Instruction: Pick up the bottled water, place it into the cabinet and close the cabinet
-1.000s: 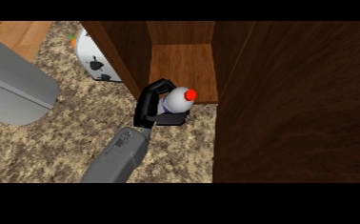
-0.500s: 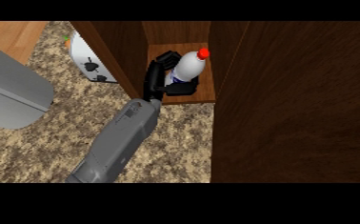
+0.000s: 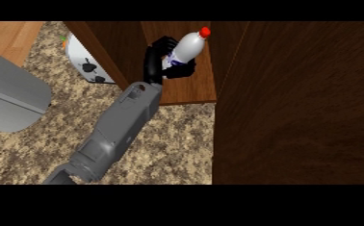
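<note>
You have the speckled stone desk (image 3: pixel 163 138) filling the lower left of the head view. The cabinet (image 3: pixel 195 88) stands toward its far right side. The broad dark wood panel (image 3: pixel 292 105) on the right reads as the cabinet's door, swung open toward you, though its hinge is not in view.

One grey forearm (image 3: pixel 117 129) comes in from the near left edge and runs up to the cabinet mouth. I take it for the left arm, and no other arm shows.

Along the desk's left edge lies a grey rounded object (image 3: pixel 21 100). A white object with black marks (image 3: pixel 84 64) sits just outside the cabinet's left wall. Neither is in your way.

The bottled water (image 3: pixel 188 47) is already inside the opening, above the cabinet floor. You cannot tell from here whether its base touches the wood.

The left hand (image 3: pixel 151 62) is curled round the bottle's lower body. It grips from the bottle's left, with the thumb showing on the near side.

The bottle leans. Its long axis runs from the hand up toward the far right, with the red cap (image 3: pixel 205 31) on that end near the right inner wall.

So the placing looks close to done. Your next move likely needs the bottle tipped upright, away from that wall, before you let go. The door lies to the right of the hand.
</note>
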